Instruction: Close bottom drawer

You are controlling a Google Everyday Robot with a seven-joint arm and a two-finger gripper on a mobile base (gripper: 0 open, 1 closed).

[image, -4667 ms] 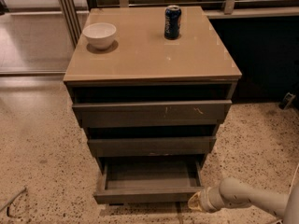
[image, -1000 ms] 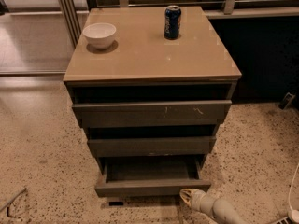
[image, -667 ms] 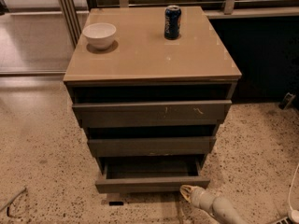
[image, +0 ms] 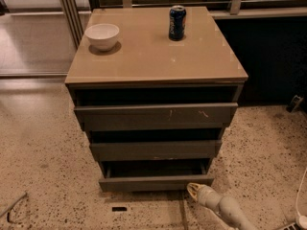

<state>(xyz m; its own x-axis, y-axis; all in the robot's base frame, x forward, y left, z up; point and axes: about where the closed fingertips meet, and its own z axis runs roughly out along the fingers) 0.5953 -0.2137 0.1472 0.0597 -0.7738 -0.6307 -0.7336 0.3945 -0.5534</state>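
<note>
The bottom drawer (image: 156, 182) is the lowest, narrowest grey-brown front of the cabinet (image: 156, 75). It stands still partly out, with a clear dark gap of its box showing above the front. My gripper (image: 193, 189), pale and cream-coloured, is low near the floor at the drawer front's right end, right against or just below its lower edge. The arm runs off to the lower right.
The middle drawer (image: 156, 150) and the top drawer (image: 156, 115) with pale scratch marks sit above. A white bowl (image: 102, 35) and a blue can (image: 177, 23) stand on the cabinet top. Speckled floor lies around; a railing and dark wall stand behind.
The bottom drawer has slid inward, far out at first, now still partly open. My gripper has moved from the drawer's right side toward its front and followed it in.
</note>
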